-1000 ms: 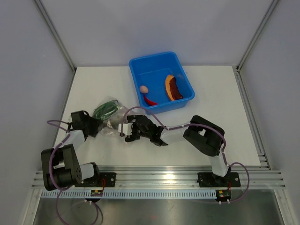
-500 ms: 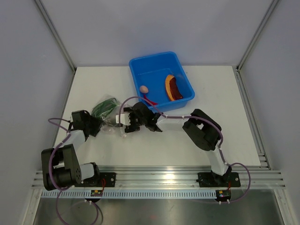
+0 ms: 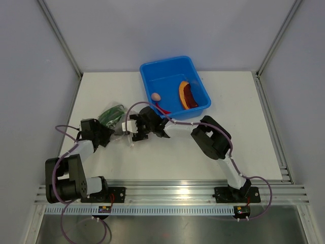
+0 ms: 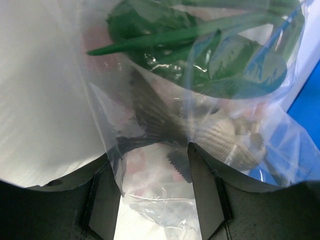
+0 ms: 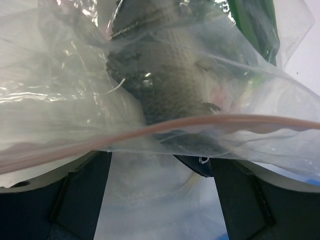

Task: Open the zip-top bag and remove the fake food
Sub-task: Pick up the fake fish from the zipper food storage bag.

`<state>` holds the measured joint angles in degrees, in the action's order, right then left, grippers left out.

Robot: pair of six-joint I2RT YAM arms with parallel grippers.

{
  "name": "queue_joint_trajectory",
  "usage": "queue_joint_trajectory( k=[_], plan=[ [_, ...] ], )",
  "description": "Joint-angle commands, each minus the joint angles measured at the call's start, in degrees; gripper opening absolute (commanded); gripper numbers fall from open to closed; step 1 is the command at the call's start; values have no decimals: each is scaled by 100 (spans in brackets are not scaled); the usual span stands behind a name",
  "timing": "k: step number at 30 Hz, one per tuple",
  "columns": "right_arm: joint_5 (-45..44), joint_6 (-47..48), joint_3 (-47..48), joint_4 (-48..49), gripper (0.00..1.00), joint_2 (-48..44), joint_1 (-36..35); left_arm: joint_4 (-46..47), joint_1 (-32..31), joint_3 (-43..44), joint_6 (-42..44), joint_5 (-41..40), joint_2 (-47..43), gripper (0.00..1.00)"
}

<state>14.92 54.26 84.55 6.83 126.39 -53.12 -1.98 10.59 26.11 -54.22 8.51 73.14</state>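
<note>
The emptying looks partway done. Of the fake food, an egg [image 3: 156, 96] and an orange slice [image 3: 182, 90] lie in the blue tub [image 3: 144, 71]. A grey fish [image 5: 170, 85] and a green onion [image 4: 200, 55] are inside the zip-top bag [image 3: 116, 120], which sits on the table's left half, between the left edge and the tub. The left hand [image 4: 154, 200] is part open around the bag's bottom fold. The right hand [image 5: 160, 200] stands wide apart at the mouth, with the pinkish zip strip [image 5: 200, 125] curving across it. The next move calls for it to pass that strip and close on the fish. The plastic is clear and crinkled.
</note>
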Motion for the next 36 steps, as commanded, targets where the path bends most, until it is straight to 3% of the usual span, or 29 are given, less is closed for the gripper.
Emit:
queue_joint_trajectory(
  k=[1, 13, 17, 21, 25, 27, 30, 36],
  plan=[
    [301, 102, 456, -304, 87, 325, 56, 347, -232, 79, 69, 55, 95, 54],
    [767, -267, 1134, -833, 88, 598, 48, 374, -602, 386, 192, 317, 656, 54],
    [618, -363, 607, 71, 88, 265, 30, 295, -672, 509, 210, 362, 912, 54],
    [-205, -503, -25, 1387, 89, 140, -14, 277, -681, 518, 236, 292, 868, 54],
    [-490, -522, -88, 1602, 91, 202, 12, 251, -690, 544, 262, 239, 886, 53],
    [-481, -722, -79, 1690, 93, 211, 39, 15, -690, 606, 358, 107, 868, 48],
    [-166, -1038, 78, 1472, 97, 246, 170, -75, -699, 606, 403, -104, 746, 46],
    [459, -1146, 1221, -198, 94, 685, 399, -13, -707, 580, 412, -26, 754, 46]
  ],
)
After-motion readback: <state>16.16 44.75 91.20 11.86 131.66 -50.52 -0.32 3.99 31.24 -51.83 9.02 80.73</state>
